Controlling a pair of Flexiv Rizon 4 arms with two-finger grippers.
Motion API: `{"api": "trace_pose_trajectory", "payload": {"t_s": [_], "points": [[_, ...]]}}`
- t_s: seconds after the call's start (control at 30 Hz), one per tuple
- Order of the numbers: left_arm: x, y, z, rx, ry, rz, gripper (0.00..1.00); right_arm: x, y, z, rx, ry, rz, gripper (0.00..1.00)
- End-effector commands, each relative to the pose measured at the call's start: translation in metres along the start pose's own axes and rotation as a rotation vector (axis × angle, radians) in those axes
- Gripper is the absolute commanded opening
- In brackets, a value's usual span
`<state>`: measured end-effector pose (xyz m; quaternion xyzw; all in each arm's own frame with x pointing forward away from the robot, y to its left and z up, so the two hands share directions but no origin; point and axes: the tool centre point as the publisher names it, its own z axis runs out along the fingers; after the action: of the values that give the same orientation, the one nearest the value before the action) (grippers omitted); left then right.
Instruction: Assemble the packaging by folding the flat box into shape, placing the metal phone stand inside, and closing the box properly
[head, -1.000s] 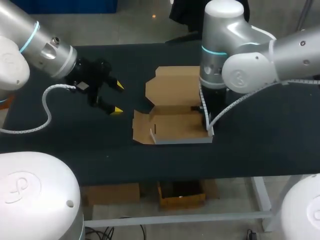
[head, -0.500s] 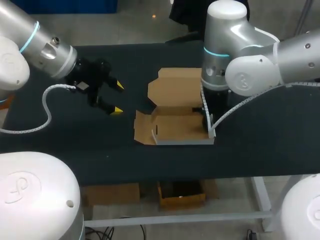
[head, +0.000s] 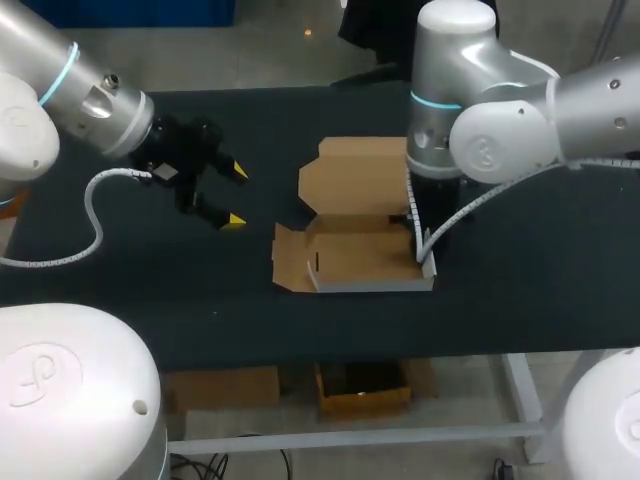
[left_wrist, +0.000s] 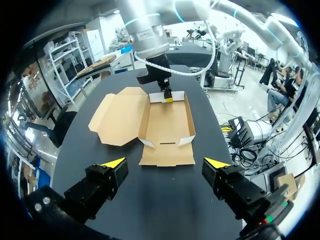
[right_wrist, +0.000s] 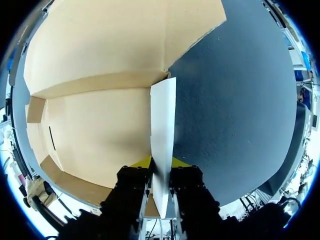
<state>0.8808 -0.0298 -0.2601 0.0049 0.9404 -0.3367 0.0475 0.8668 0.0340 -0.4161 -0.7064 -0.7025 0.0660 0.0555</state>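
The cardboard box (head: 365, 258) sits half-folded in the middle of the desk (head: 520, 300), its lid flat toward the top of the frame. The right arm (head: 480, 120) comes straight down on the box's right end. The right jaws are clamped on that upright end wall (right_wrist: 162, 120), one finger on each side. At the left of the frame, the left jaws stand wide apart, well clear of the box.

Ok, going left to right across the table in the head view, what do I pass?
Left gripper, open → cardboard box, its side flap first → right gripper, shut on the box's right wall.
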Motion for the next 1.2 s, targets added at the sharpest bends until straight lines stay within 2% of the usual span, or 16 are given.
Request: {"api": "trace_pose_trajectory", "payload": {"t_s": [0.03,0.2,0.23,0.3,0.7,1.0,1.2], "points": [[-0.001,0.0,-0.001,-0.003,0.003,0.0,1.0,0.002,0.002,-0.003,0.018,-0.021,0.011,0.16],[-0.001,0.0,-0.001,-0.003,0.003,0.0,1.0,0.003,0.003,-0.003,0.02,-0.041,0.014,0.15],[-0.001,0.0,-0.001,-0.003,0.003,0.0,1.0,0.003,0.004,-0.002,0.021,-0.04,0.012,0.12],[-0.001,0.0,-0.001,-0.003,0.003,0.0,1.0,0.004,0.006,-0.002,0.024,-0.047,0.011,0.0],[-0.001,0.0,-0.001,-0.003,0.003,0.0,1.0,0.011,0.014,-0.003,0.047,-0.168,0.02,0.0],[-0.001,0.0,-0.001,-0.003,0.003,0.0,1.0,0.015,0.018,-0.004,0.064,-0.313,0.076,0.0],[-0.001,0.0,-0.001,-0.003,0.003,0.0,1.0,0.017,0.018,-0.002,0.064,-0.363,0.107,0.0]]}}
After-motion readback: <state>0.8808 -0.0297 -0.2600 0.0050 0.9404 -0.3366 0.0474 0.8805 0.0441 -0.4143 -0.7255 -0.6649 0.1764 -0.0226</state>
